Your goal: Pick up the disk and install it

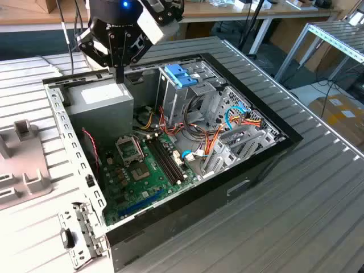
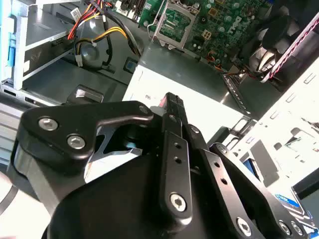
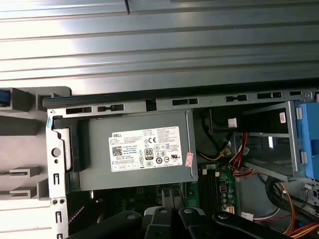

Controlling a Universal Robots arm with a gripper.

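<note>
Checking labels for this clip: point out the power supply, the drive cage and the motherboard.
Power supply [image 3: 134, 149], first wrist view, white label.
Drive cage [image 1: 181, 75], exterior view, blue handle.
Motherboard [image 1: 145, 175], exterior view, green board surface.

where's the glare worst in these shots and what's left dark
First wrist view: bright bands wash out the ribbed table, while the power supply box is evenly lit. Second wrist view: the case's sheet metal blows out white, and the gripper reads dark. Exterior view: the motherboard sits in shade.
</note>
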